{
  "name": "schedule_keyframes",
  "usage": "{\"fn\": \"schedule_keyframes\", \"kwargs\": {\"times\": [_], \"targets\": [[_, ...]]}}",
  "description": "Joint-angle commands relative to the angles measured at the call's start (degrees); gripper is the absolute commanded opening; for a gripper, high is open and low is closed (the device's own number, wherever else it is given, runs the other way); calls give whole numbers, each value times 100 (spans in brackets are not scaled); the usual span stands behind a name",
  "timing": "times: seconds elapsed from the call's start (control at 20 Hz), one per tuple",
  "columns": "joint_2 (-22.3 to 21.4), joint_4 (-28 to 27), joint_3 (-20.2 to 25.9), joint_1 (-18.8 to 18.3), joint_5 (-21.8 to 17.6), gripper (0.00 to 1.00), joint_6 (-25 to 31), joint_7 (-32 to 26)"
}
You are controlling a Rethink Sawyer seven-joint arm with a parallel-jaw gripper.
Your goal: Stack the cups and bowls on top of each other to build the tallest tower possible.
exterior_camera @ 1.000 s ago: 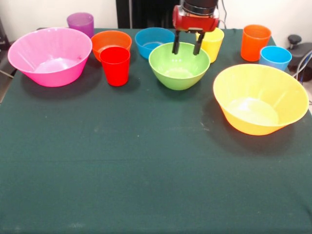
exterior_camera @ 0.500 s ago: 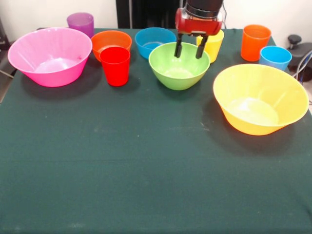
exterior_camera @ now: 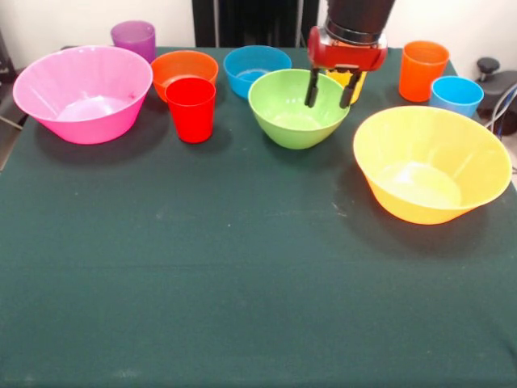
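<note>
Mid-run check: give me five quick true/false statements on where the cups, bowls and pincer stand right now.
1. The pincer is open over the green bowl's rim. True.
2. The red cup sits inside the pink bowl. False: it stands on the cloth beside it.
3. Nothing is stacked yet. True.
4. The yellow-orange bowl lies upside down. False: it is upright.
5. The pincer holds the purple cup. False: that cup stands apart, untouched.

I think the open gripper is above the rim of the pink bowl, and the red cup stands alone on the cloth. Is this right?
Not quite. In the front view the open gripper is at the rim of the green bowl, not the pink bowl, which sits far to the side. The rest holds: the red cup stands alone on the cloth.
</note>
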Motion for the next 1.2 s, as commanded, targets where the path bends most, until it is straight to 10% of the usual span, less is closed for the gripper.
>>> {"fn": "schedule_keyframes", "kwargs": {"times": [0.05,1.2], "targets": [[342,-537,218,267,330,100,619,1059],[-274,-129,239,156,485,100,1055,807]]}}
